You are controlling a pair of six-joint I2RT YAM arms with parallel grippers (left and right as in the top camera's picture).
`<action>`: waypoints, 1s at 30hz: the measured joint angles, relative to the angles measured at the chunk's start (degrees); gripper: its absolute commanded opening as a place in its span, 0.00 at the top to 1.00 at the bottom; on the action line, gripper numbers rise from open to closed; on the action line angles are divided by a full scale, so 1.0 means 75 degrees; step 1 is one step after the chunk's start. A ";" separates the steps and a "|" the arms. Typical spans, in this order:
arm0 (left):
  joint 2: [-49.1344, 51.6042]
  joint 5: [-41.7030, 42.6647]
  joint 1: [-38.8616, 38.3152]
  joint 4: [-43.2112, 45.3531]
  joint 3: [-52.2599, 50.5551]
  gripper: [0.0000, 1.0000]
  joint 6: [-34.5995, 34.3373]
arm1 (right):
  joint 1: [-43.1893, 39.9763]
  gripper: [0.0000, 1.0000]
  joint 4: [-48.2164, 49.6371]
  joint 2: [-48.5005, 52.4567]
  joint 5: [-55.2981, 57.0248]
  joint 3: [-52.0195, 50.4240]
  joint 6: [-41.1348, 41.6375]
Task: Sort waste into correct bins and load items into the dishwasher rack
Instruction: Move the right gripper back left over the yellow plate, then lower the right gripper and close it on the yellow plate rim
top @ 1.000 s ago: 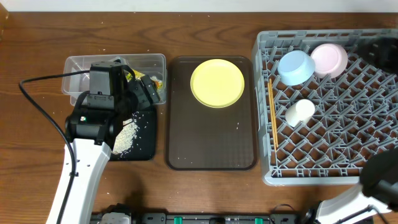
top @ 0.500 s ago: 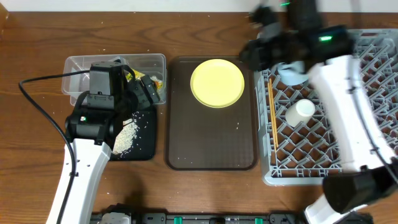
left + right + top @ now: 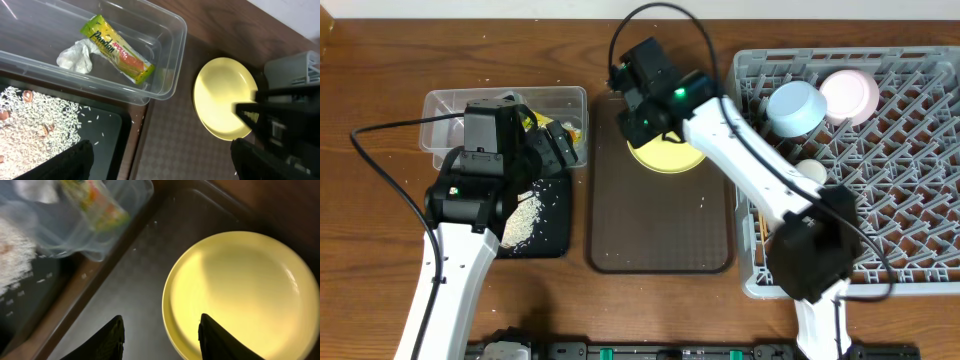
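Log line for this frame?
right pincer: open, over plate edge | left pincer: open, near tub | plate: on brown tray | wrapper, tissue: in tub

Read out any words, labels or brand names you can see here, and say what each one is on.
"Pandan", last letters unsure: green lettering on the green-and-yellow snack wrapper lying in the clear rectangular plastic tub.
Smaller red print beside it: too small to read.
No other text is visible.

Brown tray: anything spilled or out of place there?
Yes. A few stray white grains lie on the brown tray, outside the black tray holding the other scraps. The yellow plate also sits there, not yet in the rack.
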 measured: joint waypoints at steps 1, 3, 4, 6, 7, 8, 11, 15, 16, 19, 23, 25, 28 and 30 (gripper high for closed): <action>0.0000 0.0000 0.0000 -0.0003 0.0000 0.10 0.0000 | 0.0000 0.54 0.0079 0.0184 0.0023 0.0000 0.0020; 0.0000 0.0000 0.0000 0.0000 0.0000 0.10 0.0000 | 0.0000 0.54 0.0117 0.0460 0.0079 0.0000 0.0058; 0.0000 0.0000 0.0000 -0.0003 0.0000 0.10 0.0000 | -0.0003 0.54 0.0131 0.0609 0.0096 0.0000 0.0073; 0.0000 0.0000 -0.0003 -0.0003 0.0000 0.10 0.0000 | -0.0003 0.54 0.0134 0.0851 0.0137 0.0000 0.0128; 0.0000 0.0000 0.0000 -0.0003 0.0000 0.09 0.0000 | -0.0003 0.55 0.0137 0.0968 0.0149 0.0000 0.0160; 0.0000 0.0000 -0.0003 -0.0003 0.0000 0.10 0.0000 | -0.0003 0.55 0.0137 0.1090 0.0160 0.0000 0.0189; 0.0000 0.0000 0.0000 -0.0003 0.0000 0.10 0.0000 | 0.0000 0.59 0.0137 0.1431 0.0157 0.0000 0.0251; 0.0000 0.0000 0.0000 -0.0003 0.0000 0.10 0.0000 | 0.0006 0.64 0.0079 0.1775 0.0137 0.0000 0.0326; 0.0000 -0.0003 0.0000 -0.0003 0.0000 0.10 0.0000 | 0.0015 0.67 0.0067 0.1821 0.0157 0.0000 0.0326; 0.0000 0.0000 -0.0003 -0.0003 0.0000 0.10 0.0000 | 0.0047 0.78 0.0067 0.1807 0.0149 0.0003 0.0358; 0.0003 0.0000 0.0000 0.0000 0.0000 0.10 0.0000 | 0.0140 0.99 0.0009 0.1807 0.0143 0.0003 0.0373; 0.0000 0.0000 0.0000 -0.0003 0.0000 0.10 0.0000 | 0.0152 0.99 -0.0041 0.1769 0.0192 0.0035 0.0391; 0.0000 0.0000 0.0000 -0.0003 0.0000 0.10 0.0000 | 0.0169 0.99 -0.0079 0.1763 0.0201 0.0041 0.0423; 0.0003 0.0000 0.0000 -0.0003 0.0000 0.10 0.0000 | 0.0169 0.99 -0.0114 0.1751 0.0204 0.0067 0.0452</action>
